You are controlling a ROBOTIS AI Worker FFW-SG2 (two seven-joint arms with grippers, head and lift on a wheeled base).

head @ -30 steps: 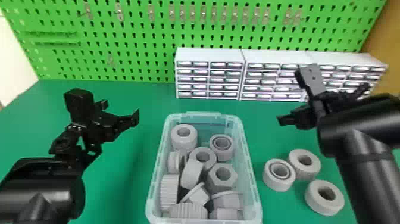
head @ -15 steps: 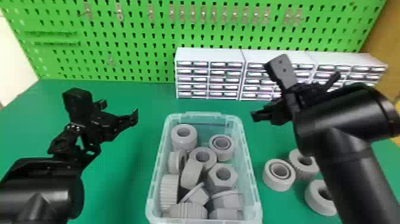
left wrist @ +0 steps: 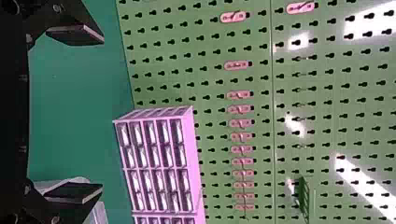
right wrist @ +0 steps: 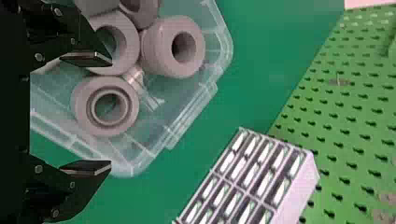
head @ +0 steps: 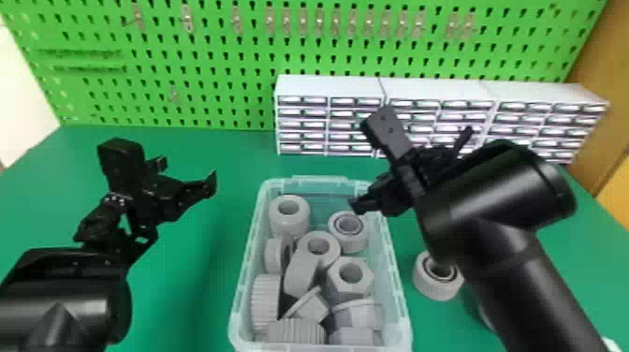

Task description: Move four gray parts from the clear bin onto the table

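Taking the clear bin [head: 249, 262] as the middle of a clock, I saw the left gripper [head: 187, 173] out at ten o'clock, well apart from the bin, its fingers spread and nothing between them. The right gripper [head: 411, 171] was at one o'clock, by the bin's far corner, one finger over the inside; it too was open and empty.

Gray parts lay heaped in the bin: a collar [head: 289, 230] at eleven o'clock, a double ring [head: 344, 242] at one, a hex nut [head: 338, 286] at four and a ridged piece [head: 265, 304] at eight. On the green table [head: 206, 309], another double ring [head: 427, 282] lay at three o'clock. Just past it, half under the right arm, was what looked like another gray part's edge [head: 486, 317]. White drawer units [head: 327, 86] stood beyond, towards one o'clock.
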